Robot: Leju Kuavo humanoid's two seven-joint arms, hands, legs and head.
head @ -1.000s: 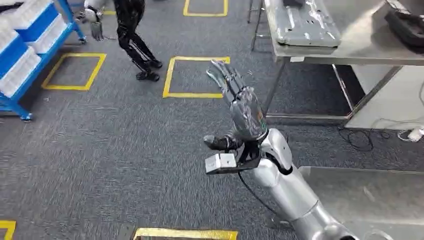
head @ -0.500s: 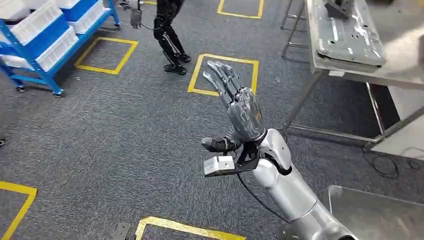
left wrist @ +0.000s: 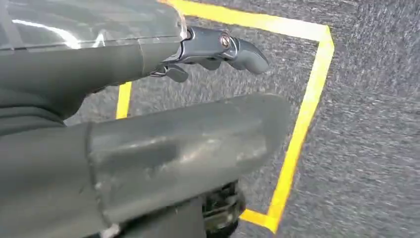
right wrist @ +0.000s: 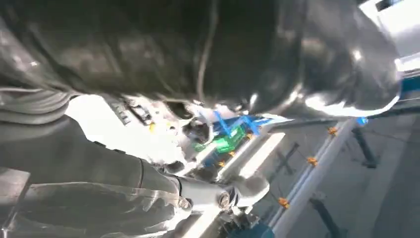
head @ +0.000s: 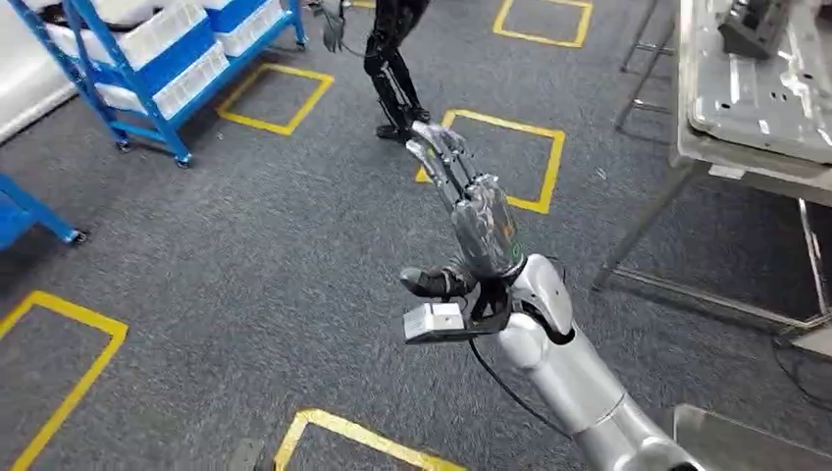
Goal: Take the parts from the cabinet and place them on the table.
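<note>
My right hand (head: 476, 211) is raised in front of me over the grey carpet, fingers stretched forward and apart, holding nothing. The blue cabinet rack (head: 147, 88) with white bins (head: 162, 34) stands at the far left. A steel table (head: 699, 155) at the far right carries a flat grey metal part (head: 755, 88). In the left wrist view my left hand (left wrist: 168, 144) hangs above the floor, thumb and fingers (left wrist: 223, 47) apart and nothing in them. The right wrist view looks up at bright ceiling lights past that hand's fingers (right wrist: 218, 196).
Yellow tape squares (head: 535, 162) mark the carpet. The dark legs of another figure (head: 392, 69) stand near the rack. A second blue frame (head: 34, 216) juts in at the left edge, and a steel surface corner (head: 755, 446) lies at the lower right.
The whole picture has shifted right, so the camera has turned toward the rack. The table has slid to the right edge. My right arm keeps its raised pose.
</note>
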